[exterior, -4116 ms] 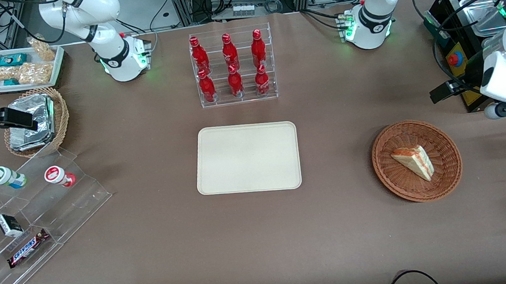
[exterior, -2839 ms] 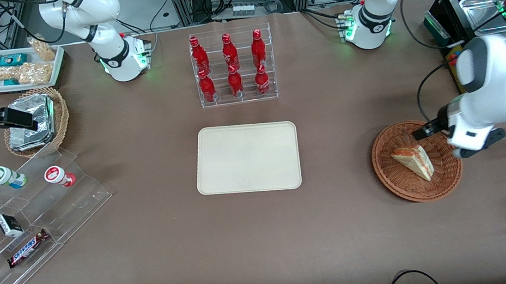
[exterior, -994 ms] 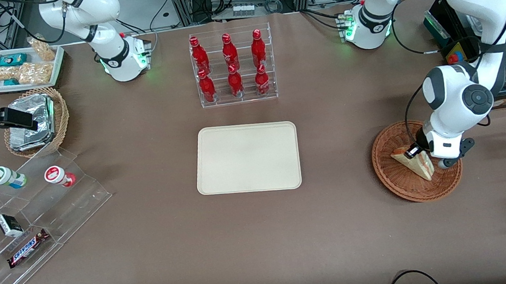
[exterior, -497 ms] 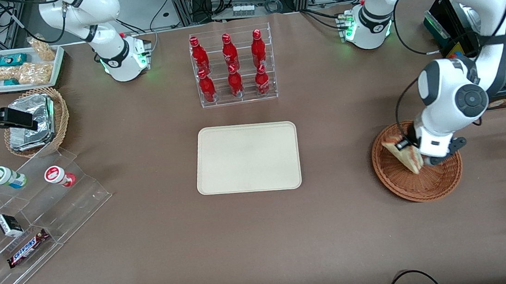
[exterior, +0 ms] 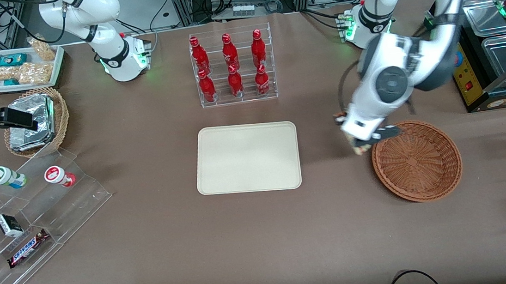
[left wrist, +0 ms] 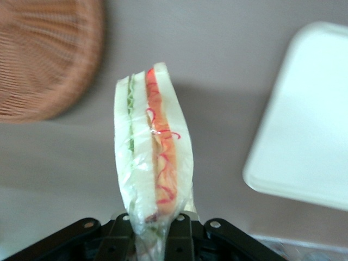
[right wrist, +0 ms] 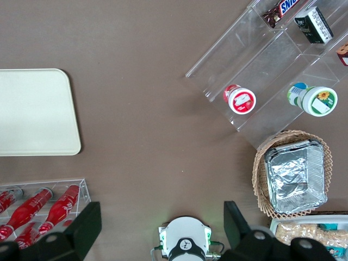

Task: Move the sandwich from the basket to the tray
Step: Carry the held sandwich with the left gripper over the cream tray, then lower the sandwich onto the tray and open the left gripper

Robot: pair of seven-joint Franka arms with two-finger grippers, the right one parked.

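Half the task appears complete at this inspection: the sandwich [left wrist: 153, 147] is out of the basket [exterior: 416, 160] and has not yet reached the tray [exterior: 247, 158].

Grasp: the left arm's gripper [left wrist: 151, 227] is clenched on the sandwich. The wrist view shows the wrapped wedge pinched at one end between the black fingers [left wrist: 122, 235], with white bread, green filling and red-orange filling visible edge-on through the clear wrap. The rest of the wedge projects freely from the jaws.

Position: in the front view the gripper [exterior: 359, 142] hangs over bare table just beside the basket's rim, between basket and tray. The sandwich [exterior: 361, 149] is only partly visible there, below the wrist housing. It is clear of the table, as its shadow on the cloth in the wrist view suggests.

Basket: woven bottom fully exposed, nothing left in it.

Tray: bare, no item on it.

Outstanding, in my judgement: carry the sandwich the remaining way to the tray, lower it onto the flat surface inside the low rim, release, and withdraw.

Risk noted: the hold is on one end only, so the wedge could swing or slip in its slick wrap during transit
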